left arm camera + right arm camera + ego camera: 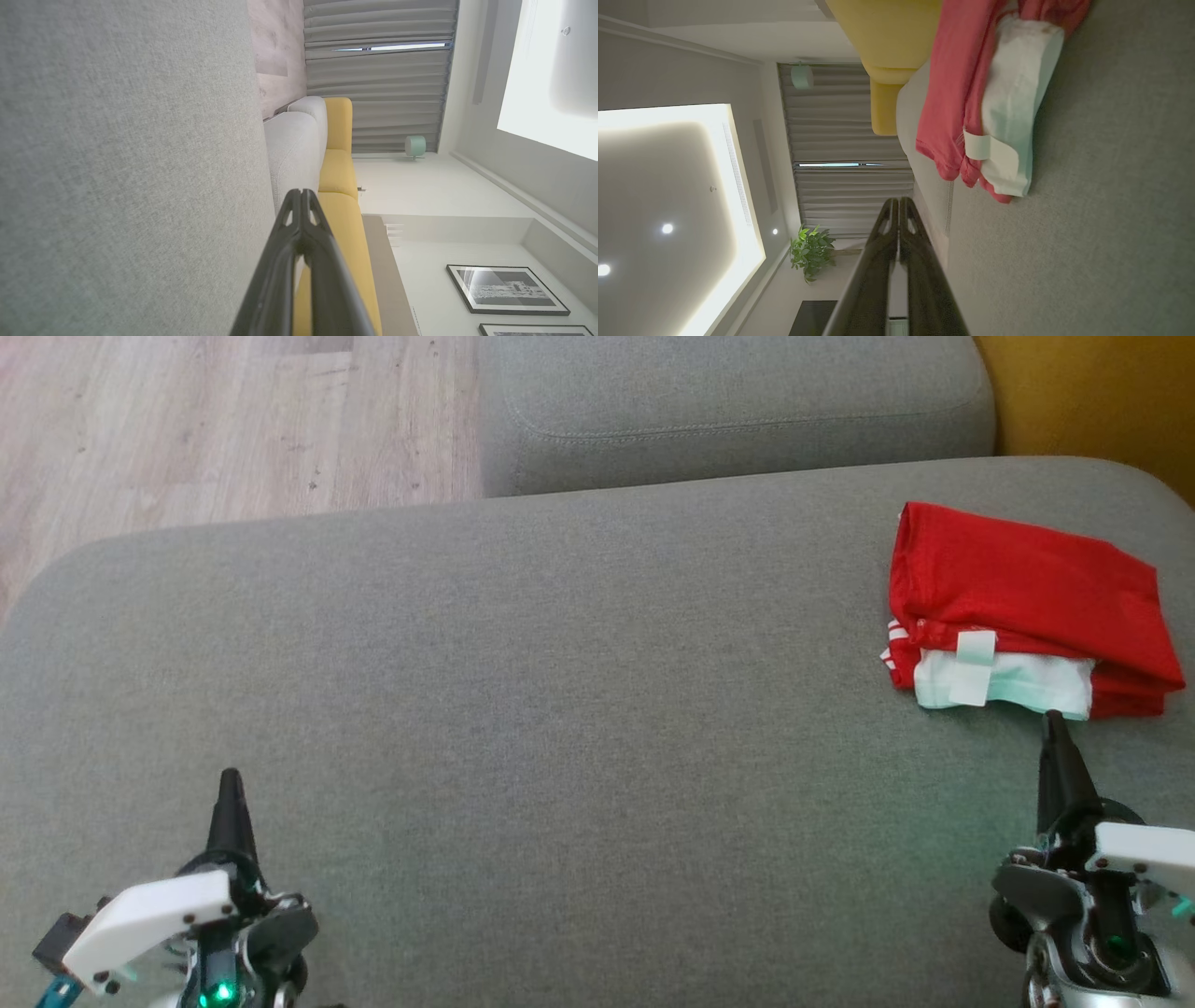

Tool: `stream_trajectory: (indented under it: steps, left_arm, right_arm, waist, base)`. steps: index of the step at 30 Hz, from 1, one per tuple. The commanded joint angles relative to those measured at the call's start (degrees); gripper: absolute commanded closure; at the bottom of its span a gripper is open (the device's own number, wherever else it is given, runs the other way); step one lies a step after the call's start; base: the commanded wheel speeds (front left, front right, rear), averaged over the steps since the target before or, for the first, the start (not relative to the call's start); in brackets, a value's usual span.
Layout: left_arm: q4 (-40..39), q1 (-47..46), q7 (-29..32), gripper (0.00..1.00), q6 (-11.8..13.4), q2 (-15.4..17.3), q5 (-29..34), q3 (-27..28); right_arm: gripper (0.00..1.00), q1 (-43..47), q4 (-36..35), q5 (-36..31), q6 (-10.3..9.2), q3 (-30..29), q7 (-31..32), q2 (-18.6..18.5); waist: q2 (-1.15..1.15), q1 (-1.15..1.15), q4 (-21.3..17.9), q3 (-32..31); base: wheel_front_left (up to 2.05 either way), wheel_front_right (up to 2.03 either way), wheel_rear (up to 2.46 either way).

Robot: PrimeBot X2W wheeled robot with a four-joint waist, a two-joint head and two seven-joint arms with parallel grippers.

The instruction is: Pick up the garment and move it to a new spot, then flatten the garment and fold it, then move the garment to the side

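Grey seat cushion [560,728]: folded red garment [1027,588] is laid by its right edge. Right gripper [1052,717] is held just beside the garment's near side, jaws closed, empty. Left gripper [229,777] is parked at the near left corner, closed too. Yellow sofa [1102,401] is seen beyond the far right corner.

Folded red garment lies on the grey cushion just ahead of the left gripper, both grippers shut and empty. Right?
Not quite: the garment lies just ahead of the right gripper, as the head view shows. The left gripper sits at the other side of the cushion. Both are shut and empty.
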Motion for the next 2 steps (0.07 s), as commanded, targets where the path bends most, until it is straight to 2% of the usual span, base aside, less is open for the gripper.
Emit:
stream_trajectory:
  steps: [1, 2]
  left_arm:
    - [-2.2, -0.8, 0.7, 1.00, -0.4, 0.6, -1.4, 2.4]
    - [-2.2, -0.8, 0.7, 1.00, -0.4, 0.6, -1.5, 2.4]
  right_arm:
    - [1.00, -1.2, -2.4, 1.8, -0.04, 1.1, 0.6, -0.4]
    - [1.00, -1.2, -2.4, 1.9, -0.04, 1.1, 0.7, -0.4]
  waist:
    - [0.00, 0.00, 0.0, -0.1]
    - [0.00, 0.00, 0.0, -0.1]
  base:
    - [0.00, 0.00, 0.00]
    - [0.00, 0.00, 0.00]
